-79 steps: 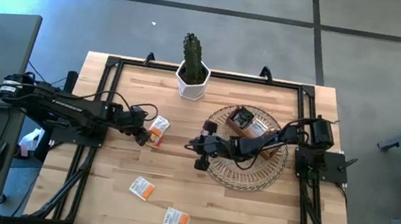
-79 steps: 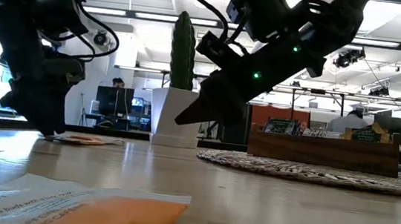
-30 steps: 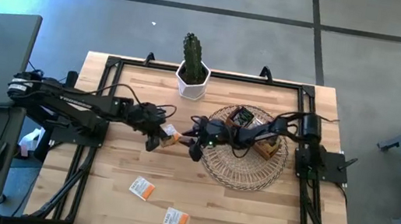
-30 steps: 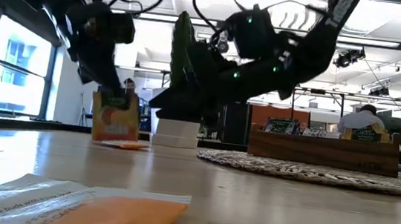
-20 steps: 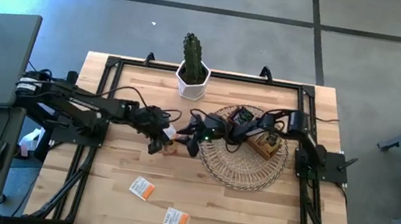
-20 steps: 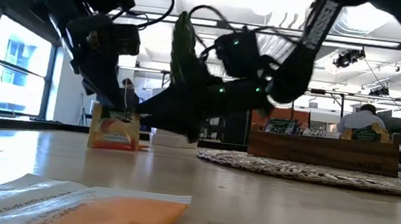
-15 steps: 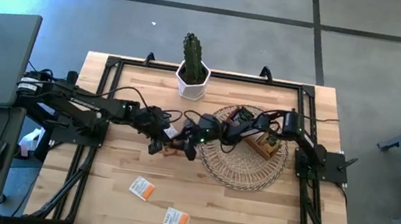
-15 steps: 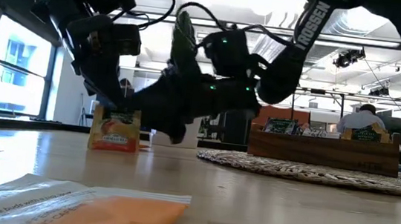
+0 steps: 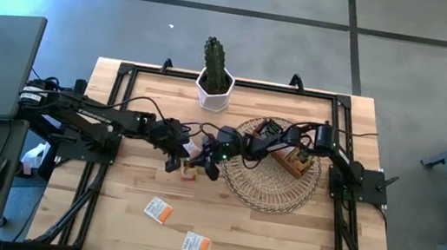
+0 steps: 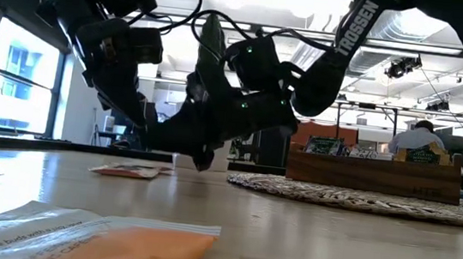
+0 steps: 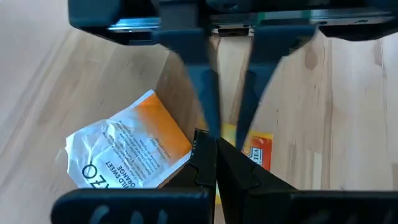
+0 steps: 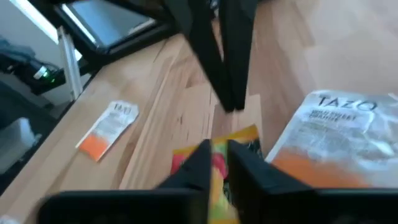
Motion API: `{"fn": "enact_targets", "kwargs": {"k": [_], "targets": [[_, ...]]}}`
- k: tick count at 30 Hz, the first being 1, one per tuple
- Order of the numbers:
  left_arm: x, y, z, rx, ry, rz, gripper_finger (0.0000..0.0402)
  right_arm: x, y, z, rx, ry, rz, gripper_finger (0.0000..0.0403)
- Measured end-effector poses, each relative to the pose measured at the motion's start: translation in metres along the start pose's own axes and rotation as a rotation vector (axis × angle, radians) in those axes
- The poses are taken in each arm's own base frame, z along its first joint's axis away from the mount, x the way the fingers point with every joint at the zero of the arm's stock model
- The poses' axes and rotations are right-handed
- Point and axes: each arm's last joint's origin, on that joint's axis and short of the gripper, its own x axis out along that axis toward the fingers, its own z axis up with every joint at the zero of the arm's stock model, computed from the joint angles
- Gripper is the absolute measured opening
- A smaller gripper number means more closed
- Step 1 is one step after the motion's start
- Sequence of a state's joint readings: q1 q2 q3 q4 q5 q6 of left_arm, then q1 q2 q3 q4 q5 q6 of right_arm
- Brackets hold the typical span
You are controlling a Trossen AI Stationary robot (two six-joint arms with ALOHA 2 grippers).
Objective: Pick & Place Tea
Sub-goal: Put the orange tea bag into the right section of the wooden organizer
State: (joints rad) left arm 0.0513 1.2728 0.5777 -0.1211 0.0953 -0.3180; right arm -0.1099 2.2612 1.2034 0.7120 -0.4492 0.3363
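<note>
Now the right gripper [image 9: 204, 163], its jaws slightly open, is over the yellow-red sachet [image 12: 215, 163] that lies on the bench below the left gripper's closed jaws (a white-and-orange sachet [image 11: 127, 155] lies flat beside it).

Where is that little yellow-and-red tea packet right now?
In the high view, the yellow-red sachet sits mid-table between the two grippers, left of the wicker tray, beside a white-and-orange sachet.

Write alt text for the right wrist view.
The right gripper is over a yellow-red tea sachet lying on the wooden table, with the left gripper opposite. A white-and-orange sachet lies beside it; another white-and-orange one lies farther off.
</note>
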Motion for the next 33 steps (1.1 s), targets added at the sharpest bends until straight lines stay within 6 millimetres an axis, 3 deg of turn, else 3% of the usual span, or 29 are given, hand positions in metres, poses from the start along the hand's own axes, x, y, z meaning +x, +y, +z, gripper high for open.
{"fn": "enact_targets", "kwargs": {"k": [2, 9, 13, 19, 25, 33], "targets": [[0.0, 0.0, 0.0, 0.0, -0.003, 0.01, 0.0, 0.0, 0.0, -0.001, 0.0, 0.016, 0.013, 0.0012], [0.0, 0.001, -0.002, 0.022, 0.018, 0.018, 0.0001, 0.0, 0.001, -0.002, -0.021, 0.027, 0.037, 0.0013], [0.001, 0.002, -0.009, 0.098, 0.1, 0.002, 0.0025, 0.002, 0.01, -0.001, -0.098, 0.03, 0.061, 0.0015], [0.006, 0.003, -0.013, 0.096, 0.142, 0.012, 0.0112, 0.006, 0.015, -0.012, -0.137, 0.096, -0.017, 0.0073], [0.026, 0.007, -0.018, 0.078, 0.177, 0.052, 0.0189, 0.009, 0.018, -0.019, -0.209, 0.126, -0.183, 0.0145], [0.046, 0.011, -0.023, 0.058, 0.209, 0.07, 0.0213, 0.01, 0.021, -0.027, -0.305, 0.197, -0.315, 0.018]]}}
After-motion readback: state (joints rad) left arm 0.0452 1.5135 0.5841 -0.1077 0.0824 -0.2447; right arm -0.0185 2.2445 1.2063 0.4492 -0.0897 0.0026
